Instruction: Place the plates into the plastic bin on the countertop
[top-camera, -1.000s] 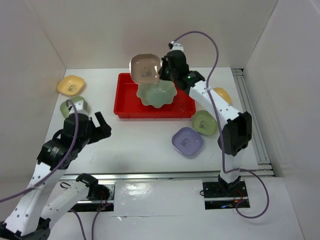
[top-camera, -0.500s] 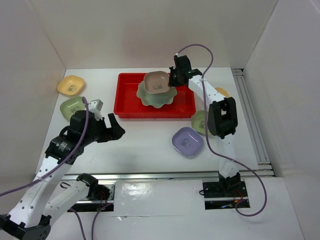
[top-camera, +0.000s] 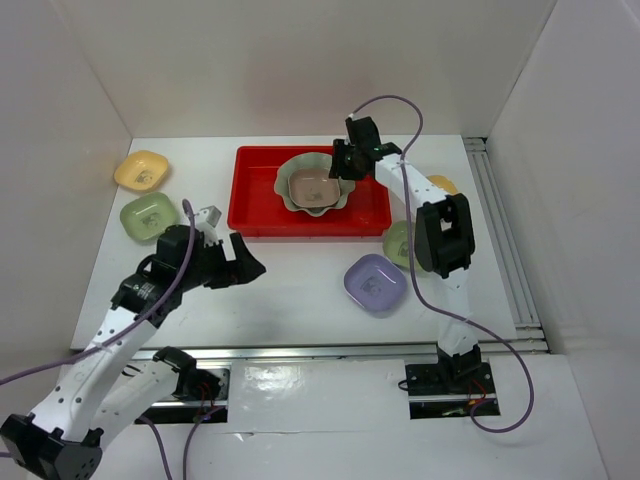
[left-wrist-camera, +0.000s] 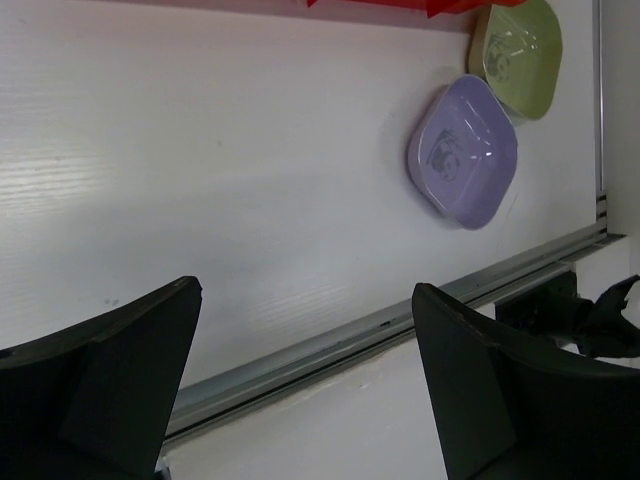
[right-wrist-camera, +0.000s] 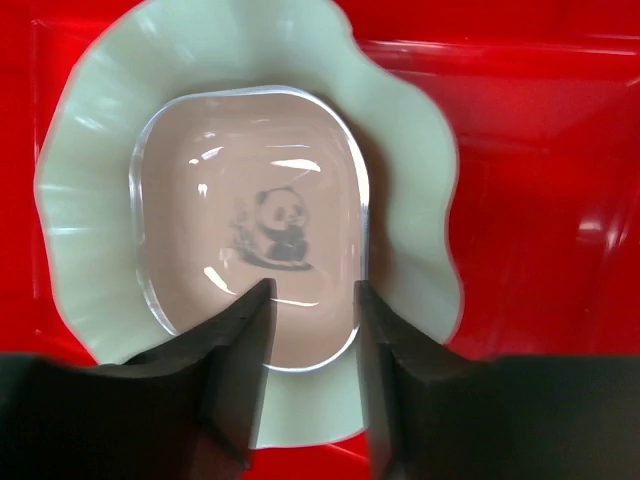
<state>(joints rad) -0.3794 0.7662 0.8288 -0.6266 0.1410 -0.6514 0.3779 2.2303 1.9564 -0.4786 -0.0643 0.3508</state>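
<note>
White walls (top-camera: 300, 60) box in a white table (top-camera: 300, 300), w/ a metal rail (left-wrist-camera: 330, 345) along its near edge.

Nearest us, the left jaws hang wide apart over the table, nothing between them. Ahead of them and to their right lies the lavender dish (left-wrist-camera: 463, 150). Just past it is a green dish (left-wrist-camera: 515, 55); we can't tell if the two touch. Well off to the other side of those jaws, by the left wall, a second green dish (top-camera: 148, 214) sits just beside a yellow dish (top-camera: 141, 170), the yellow one farther back.

Farther back, the right jaws reach down over the red bin (top-camera: 255, 200). They stand part-way apart, astride the back right rim of the pinkish-beige dish (right-wrist-camera: 250, 200). The gap looks wider than that rim, so we see no clamp on it. Directly below and ahead of these jaws the dish lies flat, open side up, panda print showing. It's nested inside the large pale green dish (right-wrist-camera: 420, 170), whose scalloped edge shows all round it. That big dish rests on the bin floor, approx. mid-bin, red visible on each side of the jaws.

To the right of the right jaws, outside the bin, a second yellow dish (top-camera: 447, 185) peeks out from behind the right arm (top-camera: 440, 235), mostly hidden.
</note>
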